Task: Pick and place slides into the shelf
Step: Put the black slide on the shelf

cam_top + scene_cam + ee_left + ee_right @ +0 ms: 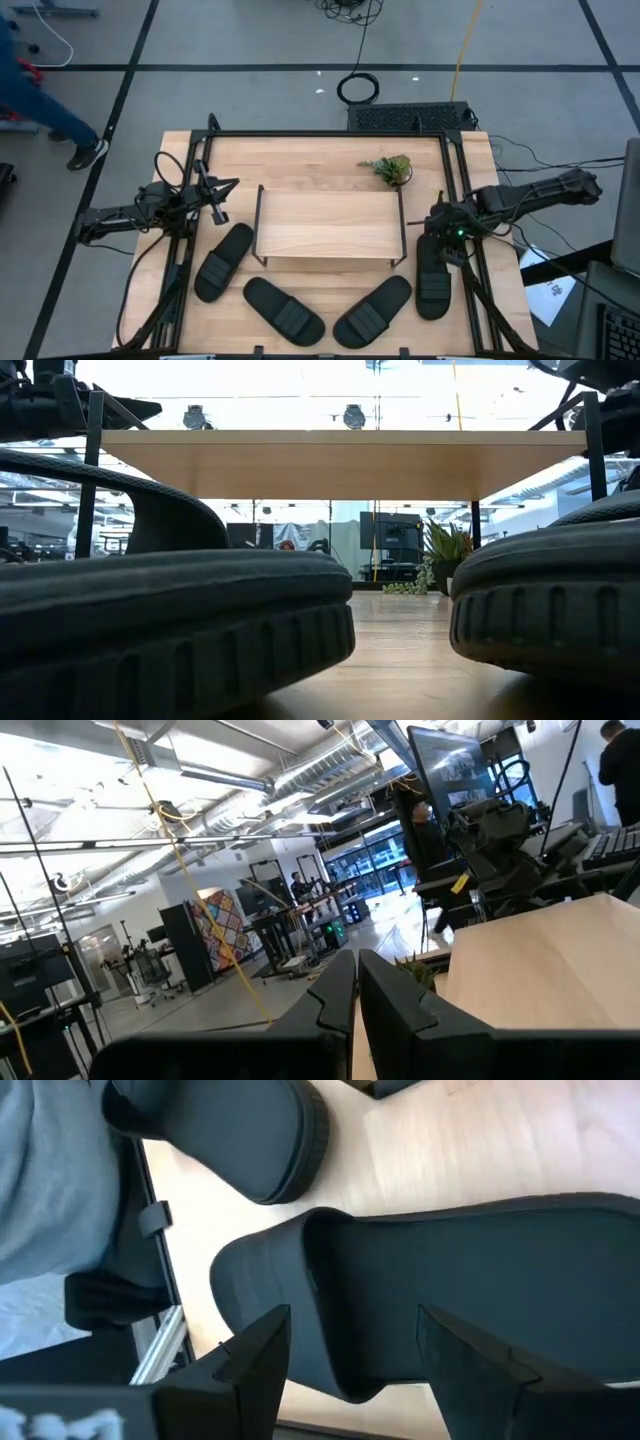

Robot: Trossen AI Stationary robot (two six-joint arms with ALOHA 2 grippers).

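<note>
Four black slides lie on the table in front of and beside the shelf (330,225): one at its left (222,262), two in front (285,308) (372,311), one at its right (433,275). The shelf stands on its black wire side frames. My right gripper (438,240) is open above the far end of the right slide (450,1280), its fingers pointing down over it with no contact showing. My left gripper (222,190) is shut, raised left of the shelf, holding nothing; in the left wrist view its fingers (355,995) point level across the table.
A small potted plant (390,168) stands on the table behind the shelf's right end. Black frame rails (185,250) run along the table's left and right sides. In the low view two slides (170,630) (550,610) fill the foreground under the shelf's top board (340,460).
</note>
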